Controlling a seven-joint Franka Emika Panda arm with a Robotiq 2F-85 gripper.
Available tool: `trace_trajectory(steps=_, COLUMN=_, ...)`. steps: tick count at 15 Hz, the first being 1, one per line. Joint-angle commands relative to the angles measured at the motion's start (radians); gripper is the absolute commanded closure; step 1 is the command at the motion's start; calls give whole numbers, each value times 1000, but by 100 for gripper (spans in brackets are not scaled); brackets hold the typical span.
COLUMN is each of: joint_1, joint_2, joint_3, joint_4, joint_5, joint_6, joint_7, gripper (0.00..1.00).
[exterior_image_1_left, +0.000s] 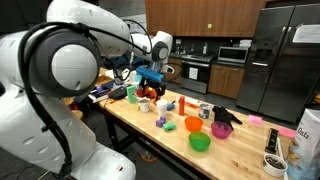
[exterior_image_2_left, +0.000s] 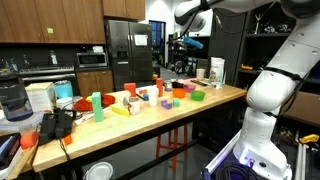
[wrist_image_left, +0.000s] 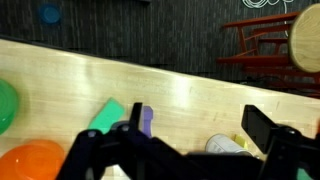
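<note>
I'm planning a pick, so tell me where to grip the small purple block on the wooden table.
Probably from straight above, pinching the small purple block across its free sides: it lies low on the wooden table, a green block close beside it. The gripper is open.

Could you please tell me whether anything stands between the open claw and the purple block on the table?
Nothing visible does. In the wrist view the open claw hangs over the purple block with only air between. A green block lies close beside it on the wooden table, off to the side.
</note>
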Motion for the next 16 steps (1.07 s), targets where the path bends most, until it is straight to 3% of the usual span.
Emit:
trace_trajectory(steps=1, joint_1=-48, joint_2=-59, joint_3=-17, joint_4=-86, joint_5=12, joint_6=17, joint_7=41, gripper=0)
trace_trajectory(steps=8, joint_1=-131, joint_2=-109, joint_3=-24, joint_4=-109, joint_5=-45, joint_6=7, joint_7=154, gripper=0)
trace_trajectory(steps=12, joint_1=-187, joint_2=-126, joint_3=-20, joint_4=-64, joint_5=-162, joint_6=-16, joint_7=258, gripper=0)
trace_trajectory(steps=16, joint_1=-217, joint_2=-67, joint_3=-8, joint_4=36, joint_5=-283, joint_6=-69, joint_7=335, gripper=0)
